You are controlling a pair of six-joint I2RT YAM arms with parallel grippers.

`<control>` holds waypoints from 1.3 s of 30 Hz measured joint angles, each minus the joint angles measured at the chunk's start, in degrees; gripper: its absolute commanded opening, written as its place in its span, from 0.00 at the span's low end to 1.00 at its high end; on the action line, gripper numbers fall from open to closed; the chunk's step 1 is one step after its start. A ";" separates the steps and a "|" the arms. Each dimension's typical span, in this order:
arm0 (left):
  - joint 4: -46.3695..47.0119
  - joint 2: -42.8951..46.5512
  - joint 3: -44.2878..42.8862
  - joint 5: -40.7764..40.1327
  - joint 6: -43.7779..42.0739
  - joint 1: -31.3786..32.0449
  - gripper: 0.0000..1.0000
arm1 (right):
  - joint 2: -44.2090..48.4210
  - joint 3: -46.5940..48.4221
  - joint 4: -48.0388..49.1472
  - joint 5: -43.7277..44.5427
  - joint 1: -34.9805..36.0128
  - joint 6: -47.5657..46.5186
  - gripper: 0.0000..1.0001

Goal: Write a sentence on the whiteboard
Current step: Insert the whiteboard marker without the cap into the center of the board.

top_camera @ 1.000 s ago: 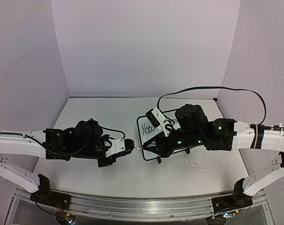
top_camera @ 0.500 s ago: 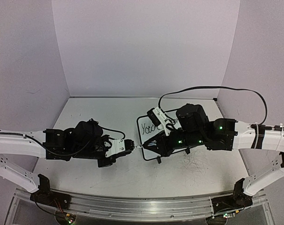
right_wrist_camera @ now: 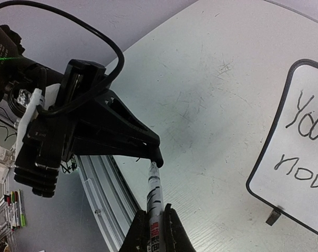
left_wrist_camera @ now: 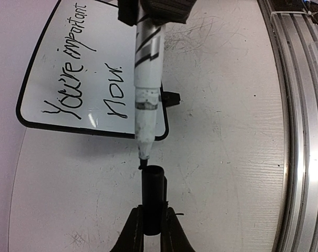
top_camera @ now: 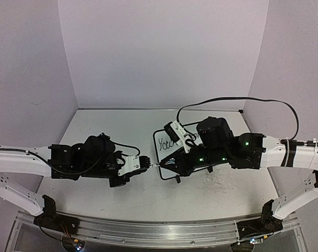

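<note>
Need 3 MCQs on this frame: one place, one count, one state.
1. The tip of the marker is: A) by the mouth of the cap in the left claw B) touching the rail C) against the back wall
2. Lines of writing on the whiteboard: A) one B) two C) four
3. The right claw is: A) open B) shut on the marker C) shut on nothing
A: tip and cap nearly meet. B: "You're important" and "now." B: it pinches the barrel.
</note>
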State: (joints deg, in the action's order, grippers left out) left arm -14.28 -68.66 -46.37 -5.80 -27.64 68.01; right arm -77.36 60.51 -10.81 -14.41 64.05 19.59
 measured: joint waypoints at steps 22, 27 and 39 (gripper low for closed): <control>-0.85 0.00 0.37 -0.02 -0.02 0.13 0.00 | -3.26 0.22 0.35 0.11 0.28 -0.02 0.00; -0.73 0.10 0.39 0.06 -0.02 0.30 0.00 | -4.54 0.89 0.84 -0.12 0.33 -0.04 0.00; 0.19 2.02 0.49 0.00 -0.04 1.00 0.00 | -5.25 0.87 3.81 -2.69 0.48 0.41 0.00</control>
State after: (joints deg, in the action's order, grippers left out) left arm -14.09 -66.65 -45.88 -5.80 -27.67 69.01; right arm -82.61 61.39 -7.00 -17.10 64.53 20.01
